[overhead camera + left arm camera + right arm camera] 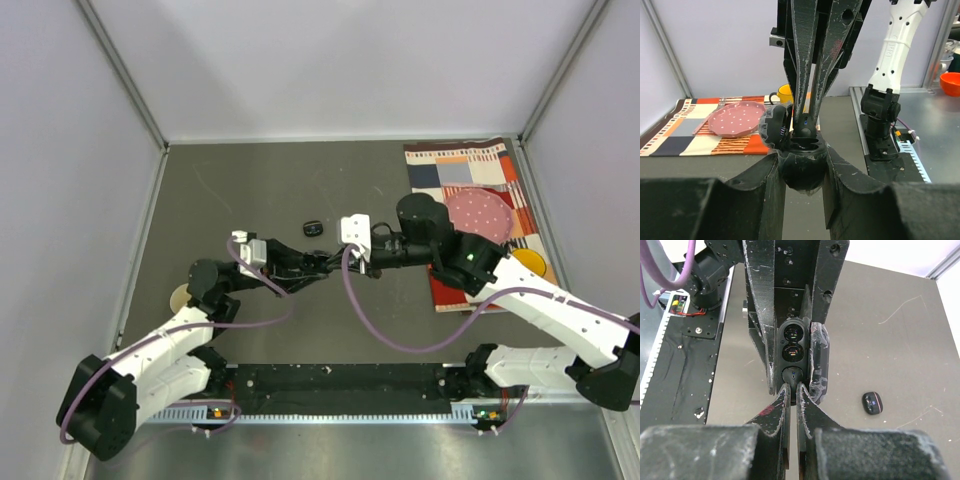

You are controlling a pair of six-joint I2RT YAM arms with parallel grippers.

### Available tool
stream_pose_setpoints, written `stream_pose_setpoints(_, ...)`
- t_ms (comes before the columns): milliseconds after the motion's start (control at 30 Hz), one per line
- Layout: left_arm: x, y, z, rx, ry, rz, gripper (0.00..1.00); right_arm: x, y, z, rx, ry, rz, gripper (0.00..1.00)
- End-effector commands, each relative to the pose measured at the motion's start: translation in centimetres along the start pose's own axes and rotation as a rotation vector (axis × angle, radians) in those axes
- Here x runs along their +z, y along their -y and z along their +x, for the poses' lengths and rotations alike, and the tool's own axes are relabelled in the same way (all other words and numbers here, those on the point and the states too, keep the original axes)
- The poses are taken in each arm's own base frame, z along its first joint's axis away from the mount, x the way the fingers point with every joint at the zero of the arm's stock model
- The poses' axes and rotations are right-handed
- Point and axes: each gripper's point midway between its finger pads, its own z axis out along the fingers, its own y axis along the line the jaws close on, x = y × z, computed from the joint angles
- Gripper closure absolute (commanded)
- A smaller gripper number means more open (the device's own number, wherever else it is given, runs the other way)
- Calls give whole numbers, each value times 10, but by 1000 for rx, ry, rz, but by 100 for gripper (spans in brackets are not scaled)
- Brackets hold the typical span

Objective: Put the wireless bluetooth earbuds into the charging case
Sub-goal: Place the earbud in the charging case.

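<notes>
My left claw is squeezed shut on one charging case, one finger on each side of its round black bottom. The case is open, and its one lid stands up at the side with shiny see-through stuff on it. My right claw is shut, with its two fingers pressed almost together, and their tips point right into the open case. One tiny black earbud sits at those tips, at the near end of the case. I cannot tell if the tips pinch it or only touch it. Past it I count two round holes in the case, but they are dark and shiny, so I cannot tell if anything is inside them. That is the only earbud I can see; my fingers hide a lot of the case. One more little black pod lies shut on the grey table, near my claws but not touching them. Far off on the right lies one striped mat with one pink dotted plate and one yellow cup, half hidden behind my right arm.
</notes>
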Motion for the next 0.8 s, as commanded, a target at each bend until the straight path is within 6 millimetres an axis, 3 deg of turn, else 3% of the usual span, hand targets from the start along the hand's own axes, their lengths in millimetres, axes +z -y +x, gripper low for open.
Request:
stream_pose_setpoints(0, 1, 0, -22, 138, 60, -12, 100, 4, 7, 1, 7, -27, 42, 100)
stream_pose_setpoints(167, 3, 0, -23, 135, 59, -1, 100, 6, 15, 1, 39, -41, 77, 86)
stream_pose_setpoints(233, 3, 0, -23, 138, 64, -3, 100, 7, 18, 0, 42, -43, 85, 74)
stream_pose_setpoints(333, 3, -1, -24, 139, 67, -10, 100, 5, 21, -3, 46, -40, 100, 69)
stream_pose_setpoints(767, -1, -10, -20, 134, 72, -84, 100, -24, 20, -50, -15, 176, 182, 63)
